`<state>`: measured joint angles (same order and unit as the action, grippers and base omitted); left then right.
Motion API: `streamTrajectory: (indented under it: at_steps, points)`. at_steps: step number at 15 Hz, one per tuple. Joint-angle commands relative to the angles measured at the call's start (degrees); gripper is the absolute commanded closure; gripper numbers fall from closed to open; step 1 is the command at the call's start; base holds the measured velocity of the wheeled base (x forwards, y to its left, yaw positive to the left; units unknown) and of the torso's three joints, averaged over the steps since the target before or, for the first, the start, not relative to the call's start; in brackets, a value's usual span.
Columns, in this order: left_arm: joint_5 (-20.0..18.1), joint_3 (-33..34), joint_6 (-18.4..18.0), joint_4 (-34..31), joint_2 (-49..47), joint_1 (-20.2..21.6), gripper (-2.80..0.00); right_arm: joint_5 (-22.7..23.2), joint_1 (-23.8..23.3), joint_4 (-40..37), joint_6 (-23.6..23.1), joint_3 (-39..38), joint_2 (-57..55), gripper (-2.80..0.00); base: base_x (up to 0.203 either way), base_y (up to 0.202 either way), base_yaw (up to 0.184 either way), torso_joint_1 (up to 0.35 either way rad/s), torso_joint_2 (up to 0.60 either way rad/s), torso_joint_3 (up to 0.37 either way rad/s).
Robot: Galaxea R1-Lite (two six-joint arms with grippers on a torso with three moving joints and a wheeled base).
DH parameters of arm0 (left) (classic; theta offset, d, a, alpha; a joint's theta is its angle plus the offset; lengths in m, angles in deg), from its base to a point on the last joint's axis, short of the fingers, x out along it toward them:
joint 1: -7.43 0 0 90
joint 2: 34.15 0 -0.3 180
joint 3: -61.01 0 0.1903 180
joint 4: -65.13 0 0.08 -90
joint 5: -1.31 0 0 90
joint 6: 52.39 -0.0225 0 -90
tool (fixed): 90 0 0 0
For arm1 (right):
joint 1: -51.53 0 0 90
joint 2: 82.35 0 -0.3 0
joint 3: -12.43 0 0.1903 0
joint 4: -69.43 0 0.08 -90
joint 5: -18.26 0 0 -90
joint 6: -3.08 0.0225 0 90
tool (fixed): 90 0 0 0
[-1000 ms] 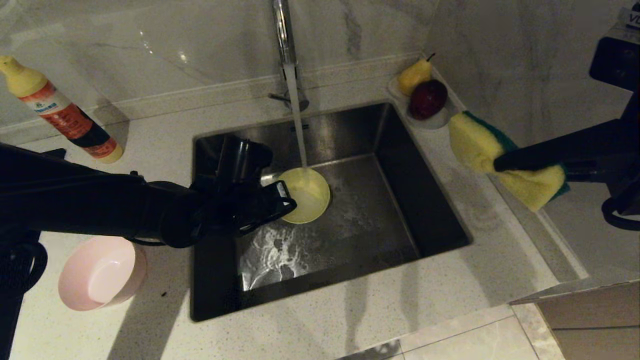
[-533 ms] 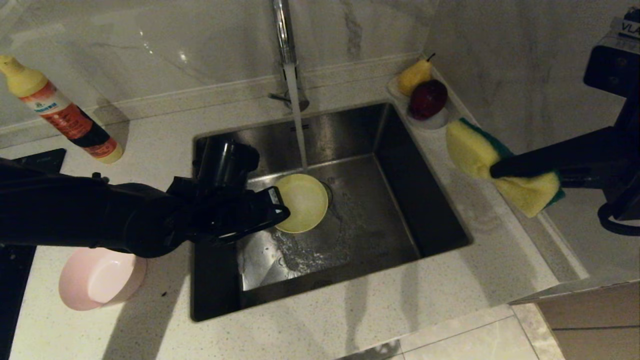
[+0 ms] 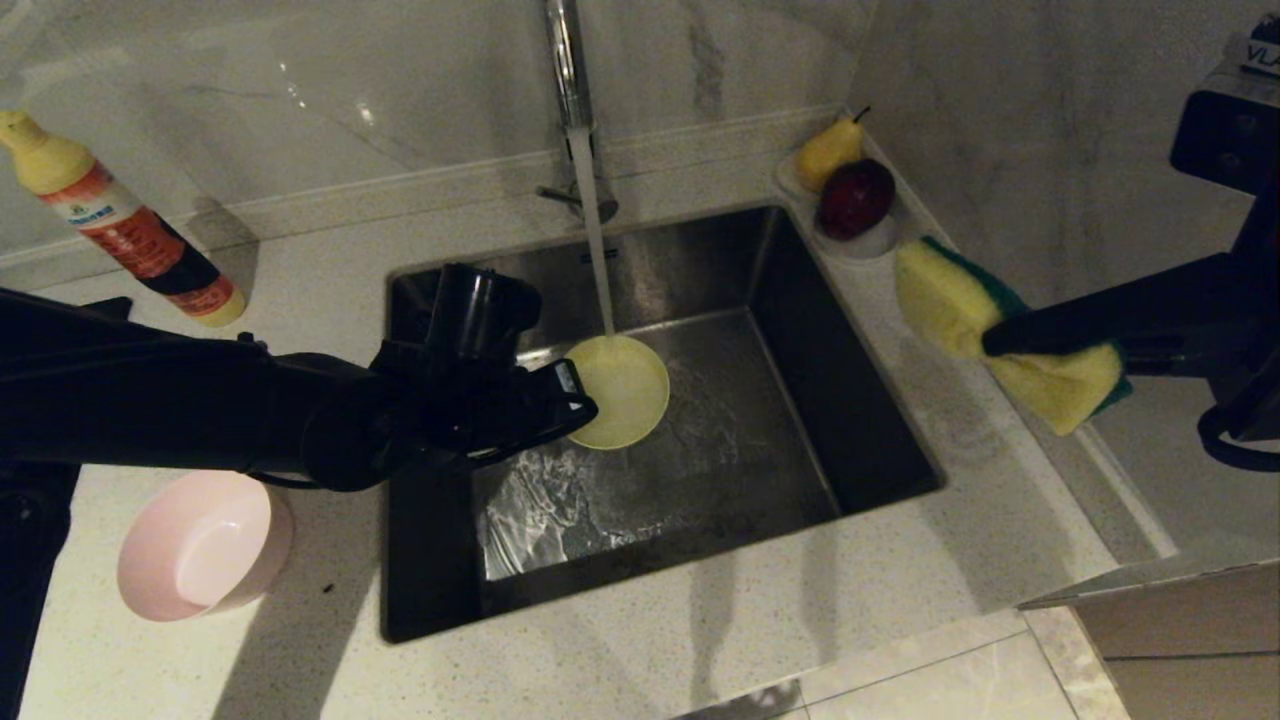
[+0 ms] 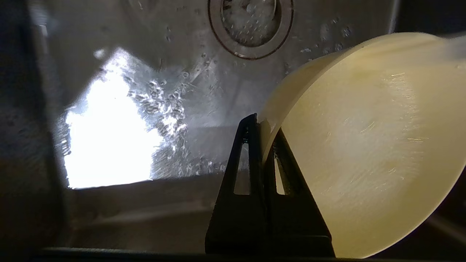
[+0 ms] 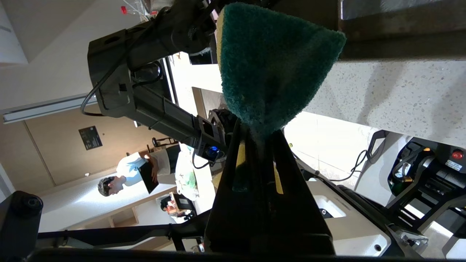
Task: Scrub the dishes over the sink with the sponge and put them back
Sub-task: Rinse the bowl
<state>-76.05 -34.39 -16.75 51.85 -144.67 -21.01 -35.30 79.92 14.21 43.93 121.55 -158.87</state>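
Head view: left gripper [image 3: 578, 405] clenched on the rim of the yellow bowl [image 3: 620, 392], holding it tilted over the middle of the sink [image 3: 850, 400], under the water stream [image 3: 592, 235] from the tap [image 3: 565, 60]. Left wrist view: both fingers [image 4: 251, 156] pinch the bowl's rim, one inside, one outside, bowl interior wet; drain strainer [image 4: 250, 25] on the basin floor beyond it, water spread across the floor. Right gripper [image 3: 990, 340] grasping the sponge [image 3: 965, 310], squeezed at its middle, held in the air above the counter's [image 3: 700, 640] right edge strip, beside the sink's right rim. Right wrist view: dark green scouring face toward the camera, sponge pinched between the fingers [image 5: 236, 160]. Pink bowl [image 3: 200, 545] upright on the counter near its front left, left of the sink, partly under the left arm. Bottle [image 3: 125, 225] at the counter's back left, against the wall. White fruit dish [image 3: 870, 242] at the back right corner, just behind the sponge, holding a pear [image 3: 828, 150] and a red apple [image 3: 857, 197], touching each other.
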Motion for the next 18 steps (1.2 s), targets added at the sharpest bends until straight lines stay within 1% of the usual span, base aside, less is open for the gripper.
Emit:
streamTrajectory:
  at_steps: [1, 4, 6, 8, 11, 13, 15, 16, 18]
  points:
    - [0.2, -1.2, 0.4, 0.0, -2.1, -0.1, 0.00, 0.2, 0.0, -0.1, 0.2, 0.0, -0.4, 0.00, 0.000, 0.000, 0.000, 0.000, 0.00, 0.000]
    - [0.2, -0.6, 0.4, -0.1, -0.9, -0.2, 0.00, 0.3, 0.0, -0.1, 0.2, 0.0, -0.3, 0.00, 0.000, 0.000, 0.000, 0.000, 0.00, 0.000]
    - [0.2, 0.3, 0.4, -1.9, 1.2, -0.2, 0.00, 0.3, 0.0, -0.1, 0.2, 0.0, -0.4, 0.00, 0.000, 0.000, 0.000, 0.000, 0.00, 0.000]
    - [0.4, 3.3, -0.2, -2.7, 4.4, -0.2, 0.00, 0.3, 0.0, -0.1, 0.2, -0.2, -0.4, 0.00, 0.000, 0.000, 0.000, 0.000, 0.00, 0.000]
    - [1.7, 6.8, -2.9, -2.5, 12.6, 0.5, 0.00, 0.3, 0.1, 0.3, 0.2, -0.8, -0.6, 0.00, 0.000, 0.000, 0.000, 0.000, 0.00, 0.000]
    - [4.4, 8.3, -5.3, -1.9, 17.8, 1.9, 0.00, 0.3, 0.1, 0.3, 0.2, -0.8, 0.1, 0.00, 0.000, 0.000, 0.000, 0.000, 0.00, 0.000]
    - [8.5, 11.4, -8.2, 3.4, 20.8, 4.6, 0.00, 0.3, 0.1, 0.3, 0.2, -0.8, 0.1, 0.00, 0.000, 0.000, 0.000, 0.000, 0.00, 0.000]
    - [9.4, 12.5, -9.4, 5.6, 21.3, 5.5, 0.00, 0.3, 0.1, 0.2, 0.3, -0.8, 0.1, 0.00, 0.000, 0.000, 0.000, 0.000, 0.00, 0.000]
    - [10.3, 17.1, -11.8, 14.1, 22.9, 7.0, 0.00, 0.3, 0.1, 0.2, 0.3, -0.8, 0.3, 0.00, 0.000, 0.000, 0.000, 0.000, 0.00, 0.000]
